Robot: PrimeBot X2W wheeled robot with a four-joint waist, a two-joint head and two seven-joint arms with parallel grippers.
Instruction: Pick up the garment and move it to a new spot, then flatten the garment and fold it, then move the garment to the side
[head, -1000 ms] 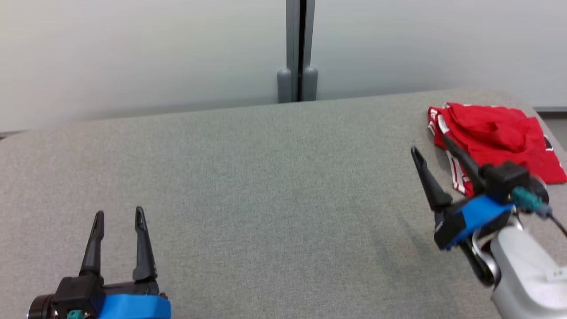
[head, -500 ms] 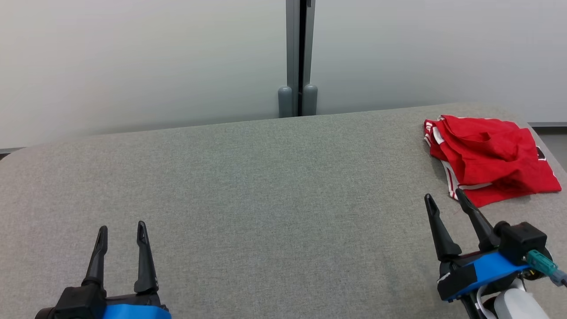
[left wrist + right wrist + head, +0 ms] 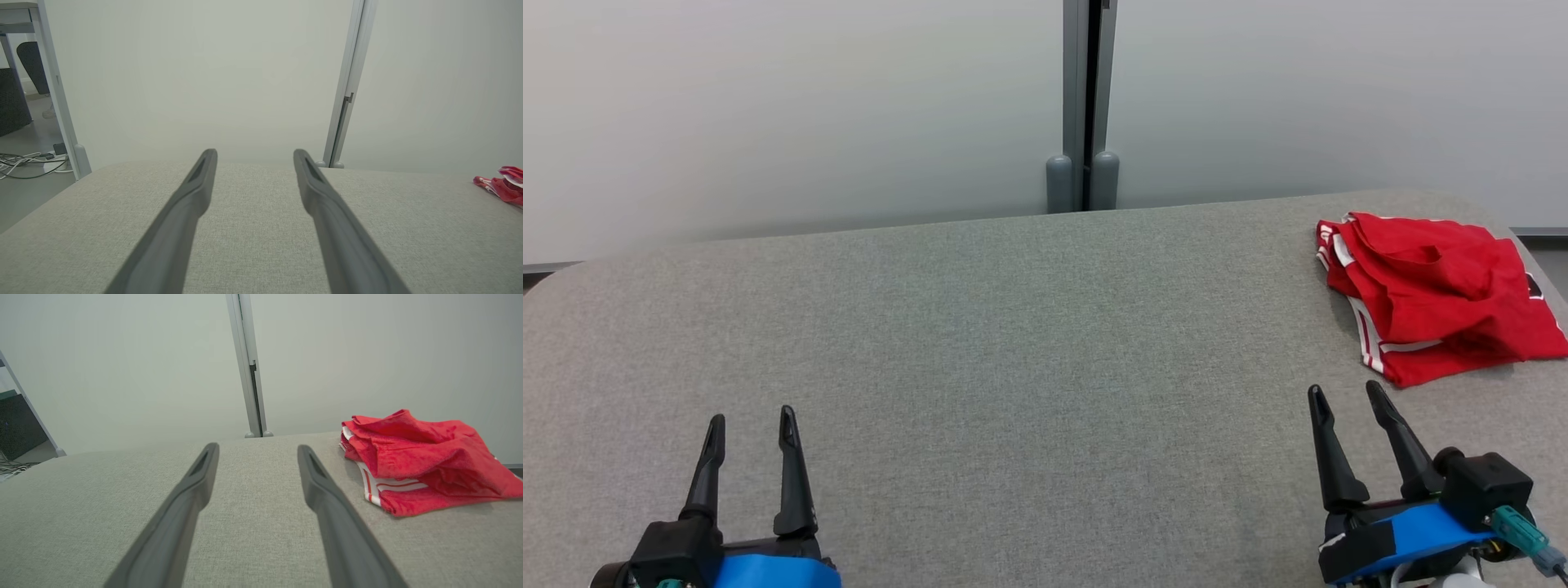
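Head view: red fabric garment with white stripes (image 3: 1437,294), loosely folded, at far right corner of grey fabric-covered table (image 3: 1013,327). Left gripper (image 3: 752,416) and right gripper (image 3: 1344,390) spread, empty. Placement judged done.

Left wrist view: left gripper (image 3: 255,154) spread over bare table; garment (image 3: 504,185) well apart.

Right wrist view: right gripper (image 3: 257,448) spread, near garment (image 3: 425,461), not touching. Back off straight; avoid snagging striped hem.

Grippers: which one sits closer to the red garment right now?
The right gripper: the garment lies just beyond its fingertips, while the left gripper is far across the table.
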